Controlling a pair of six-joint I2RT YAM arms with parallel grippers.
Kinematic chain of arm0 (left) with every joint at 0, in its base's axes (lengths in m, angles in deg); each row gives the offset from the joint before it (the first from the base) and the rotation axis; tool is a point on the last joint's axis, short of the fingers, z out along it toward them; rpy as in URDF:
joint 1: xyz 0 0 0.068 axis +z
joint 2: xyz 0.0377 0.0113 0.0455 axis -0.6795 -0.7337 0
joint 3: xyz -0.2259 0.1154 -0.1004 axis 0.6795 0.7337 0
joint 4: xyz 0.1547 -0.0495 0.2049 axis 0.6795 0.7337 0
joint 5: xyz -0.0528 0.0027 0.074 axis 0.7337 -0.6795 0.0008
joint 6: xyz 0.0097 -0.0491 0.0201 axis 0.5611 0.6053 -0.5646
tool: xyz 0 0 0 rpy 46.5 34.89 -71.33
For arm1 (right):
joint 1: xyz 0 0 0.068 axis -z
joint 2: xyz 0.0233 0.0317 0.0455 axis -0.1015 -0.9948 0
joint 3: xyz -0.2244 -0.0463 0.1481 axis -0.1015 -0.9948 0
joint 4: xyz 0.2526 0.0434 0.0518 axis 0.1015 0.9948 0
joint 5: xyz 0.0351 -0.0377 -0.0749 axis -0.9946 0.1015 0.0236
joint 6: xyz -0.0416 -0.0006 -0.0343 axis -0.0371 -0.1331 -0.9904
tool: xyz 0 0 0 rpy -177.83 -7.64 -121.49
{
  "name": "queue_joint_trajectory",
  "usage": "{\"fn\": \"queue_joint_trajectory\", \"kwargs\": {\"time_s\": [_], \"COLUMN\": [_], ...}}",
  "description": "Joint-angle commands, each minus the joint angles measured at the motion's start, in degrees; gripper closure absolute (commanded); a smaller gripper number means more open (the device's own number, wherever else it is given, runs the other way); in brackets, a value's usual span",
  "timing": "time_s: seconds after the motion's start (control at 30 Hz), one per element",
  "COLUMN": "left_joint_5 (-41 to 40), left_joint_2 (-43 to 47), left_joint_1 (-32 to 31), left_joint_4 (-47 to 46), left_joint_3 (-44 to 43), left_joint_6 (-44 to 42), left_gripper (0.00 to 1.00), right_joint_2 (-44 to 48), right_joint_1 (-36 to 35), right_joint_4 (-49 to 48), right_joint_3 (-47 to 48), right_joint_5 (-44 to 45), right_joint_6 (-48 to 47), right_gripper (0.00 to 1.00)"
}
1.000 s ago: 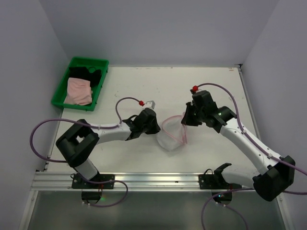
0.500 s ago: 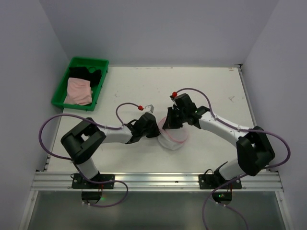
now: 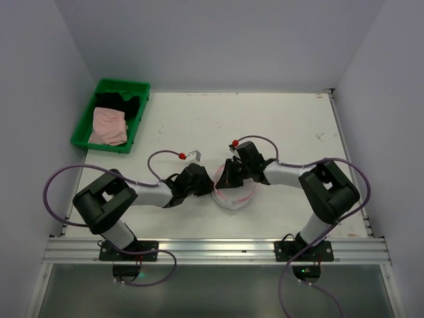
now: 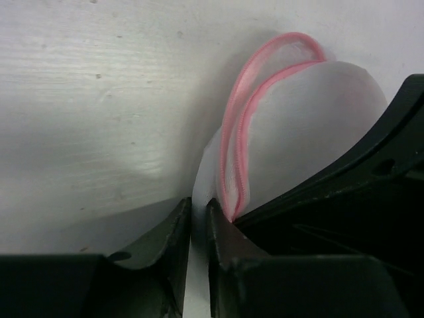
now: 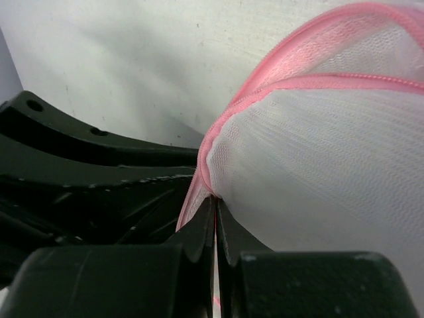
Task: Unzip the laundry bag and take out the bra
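The laundry bag is small, round, white mesh with pink zipper trim, and lies on the table between my two grippers. My left gripper is at its left side, opening around a fold of the white mesh beside the pink trim. My right gripper is at the bag's upper left edge, shut on the pink zipper trim. The two grippers nearly touch. The bra is hidden; I cannot see it through the mesh.
A green plastic tray stands at the far left with a pink cloth and a dark item in it. Walls close the table at the back and both sides. A metal rail runs along the near edge.
My right gripper has moved left across the bag to its upper left edge, still shut on the trim. The bag has flattened and shifted slightly. My left gripper has dropped a little nearer.
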Motion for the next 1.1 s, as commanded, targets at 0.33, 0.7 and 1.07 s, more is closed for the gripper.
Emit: {"fn": "queue_joint_trajectory", "kwargs": {"time_s": [0.33, 0.7, 1.07], "left_joint_5": [-6.8, -14.8, -14.1], "left_joint_2": [11.6, 31.3, 34.7], "left_joint_1": [6.2, 9.9, 11.1], "left_joint_4": [10.7, 28.9, 33.3], "left_joint_3": [10.8, 4.0, -4.2], "left_joint_6": [0.1, -8.8, -14.3], "left_gripper": [0.41, 0.01, 0.0], "right_joint_2": [-5.0, 7.2, 12.7], "right_joint_1": [-0.2, -1.3, -2.1], "right_joint_4": [-4.5, 10.3, 28.0], "right_joint_3": [-0.6, 5.3, 16.8], "right_joint_5": [-3.4, 5.3, 16.6], "right_joint_6": [1.4, -5.3, -11.4], "right_gripper": [1.0, 0.6, 0.09]}}
